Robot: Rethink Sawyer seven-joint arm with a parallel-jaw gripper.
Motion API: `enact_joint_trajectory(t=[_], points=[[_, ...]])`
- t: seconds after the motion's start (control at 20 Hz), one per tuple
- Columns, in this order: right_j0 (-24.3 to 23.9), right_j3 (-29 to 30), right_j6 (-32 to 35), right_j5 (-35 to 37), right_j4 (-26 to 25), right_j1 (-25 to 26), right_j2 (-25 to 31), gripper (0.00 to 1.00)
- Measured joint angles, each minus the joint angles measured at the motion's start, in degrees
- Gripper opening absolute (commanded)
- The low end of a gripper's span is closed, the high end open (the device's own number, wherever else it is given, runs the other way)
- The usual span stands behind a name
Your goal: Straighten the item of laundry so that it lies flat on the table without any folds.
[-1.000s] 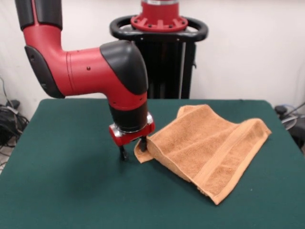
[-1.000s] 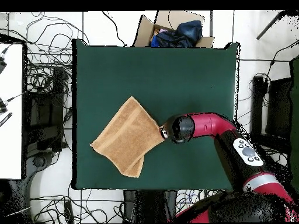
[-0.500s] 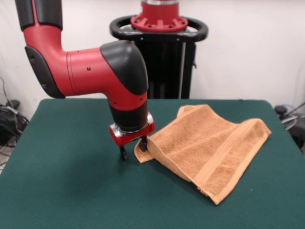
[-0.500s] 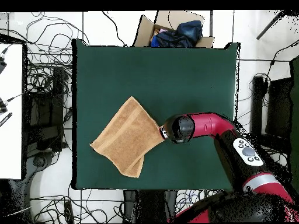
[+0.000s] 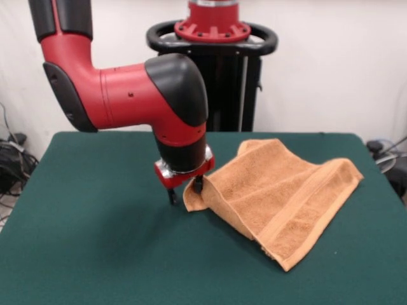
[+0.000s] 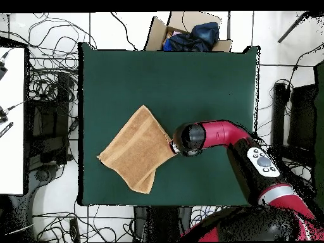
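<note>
The towel [image 5: 280,194] [image 6: 137,149] lies on the table [image 5: 95,254] [image 6: 190,69], folded over itself, so it is not flat. In the overhead view it sits as a diamond in the left part of the green top, toward the robot's edge. A woven band runs along its folded near side in the front view. No tag can be made out in either view.

The gripper [image 5: 184,189] [image 6: 173,147] stands at the towel's corner nearest the table's middle. Two dark fingers are visible, set apart. One finger [image 5: 198,185] is against the raised, curled corner of the cloth, while the other stands on the bare side. No cloth is pinched between them: the fingers are wide apart.

Compared with a second ago, the arm [image 5: 127,95] [image 6: 221,134] has shifted toward the towel and the corner is pushed slightly inward; the rest of the cloth keeps its outline.

Beyond the table's far edge in the overhead view sits a cardboard box [image 6: 188,31] of dark cloth.
</note>
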Motion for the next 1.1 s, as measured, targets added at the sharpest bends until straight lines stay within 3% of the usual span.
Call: enact_joint_trajectory(t=[0.25, 0.3, 1.1], points=[[1.6, 0.0, 0.0, 4.9, 0.5, -0.2, -0.3, 1.00], [1.9, 0.0, 0.0, 5.8, 0.5, -0.2, -0.4, 0.00], [2.1, 0.9, 0.0, 8.1, 0.4, -1.2, -0.9, 0.00]])
